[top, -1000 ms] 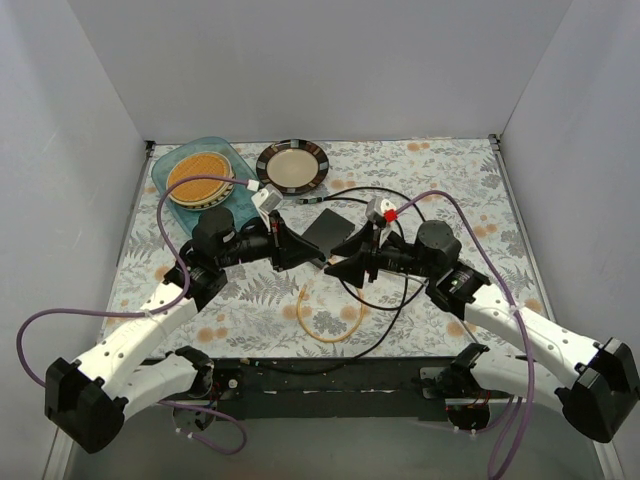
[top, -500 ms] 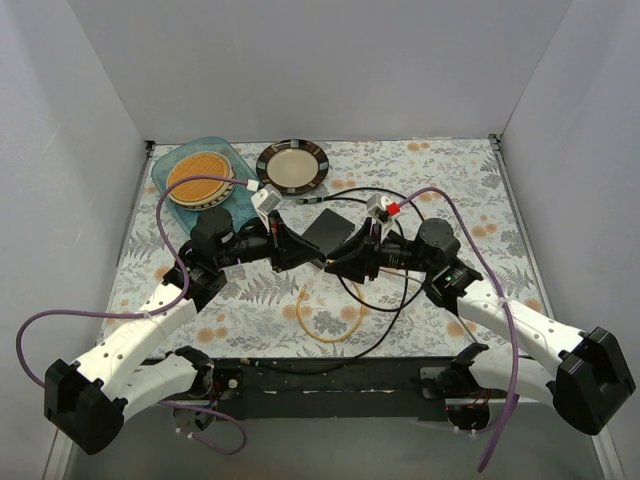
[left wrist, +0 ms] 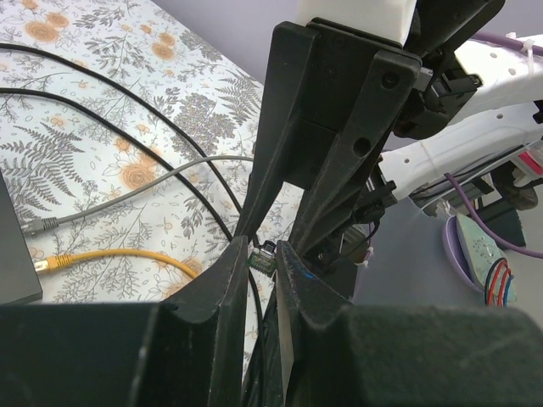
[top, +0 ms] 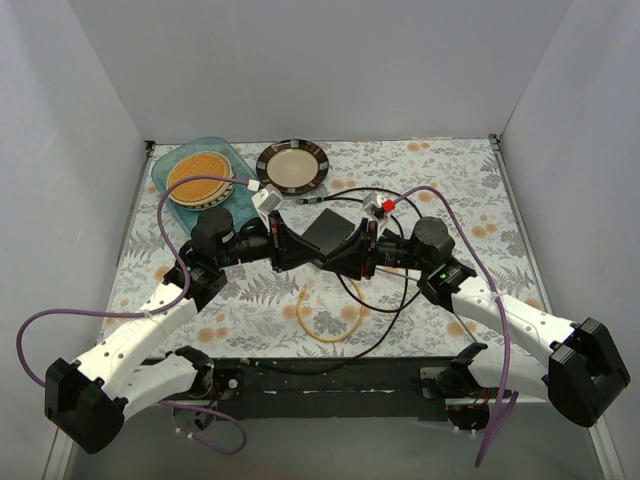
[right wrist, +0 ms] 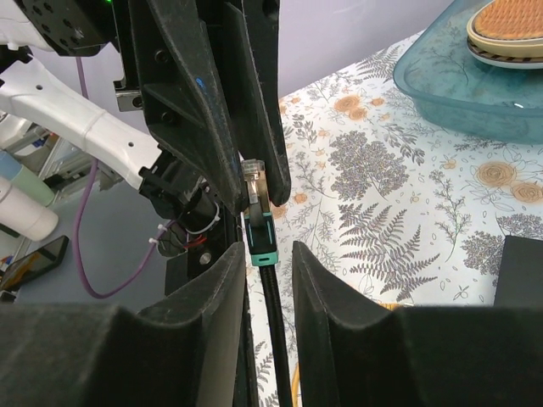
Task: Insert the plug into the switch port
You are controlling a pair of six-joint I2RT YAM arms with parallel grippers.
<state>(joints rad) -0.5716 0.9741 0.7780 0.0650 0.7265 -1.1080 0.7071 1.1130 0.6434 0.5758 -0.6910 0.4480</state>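
Note:
The plug [left wrist: 41,264], a clear connector on the yellow cable [top: 325,322], lies on the table beside the dark switch box [top: 330,231]; its ports do not show. My left gripper [left wrist: 261,251] is shut on the clear tip of a black cable with a teal boot [right wrist: 260,244], held above the table. My right gripper [right wrist: 270,251] is open, its fingers standing either side of that black cable just behind the boot, nose to nose with the left gripper [top: 322,256]. Neither gripper touches the yellow cable.
A blue tray [top: 232,205] with a stacked plate and a dark-rimmed plate [top: 292,165] stand at the back left. Black cables [top: 385,300] loop over the floral cloth; a grey cable end [left wrist: 30,225] lies near the box. Walls close in three sides.
My right gripper has partly closed and now straddles the black cable it holds. The left arm has barely moved.

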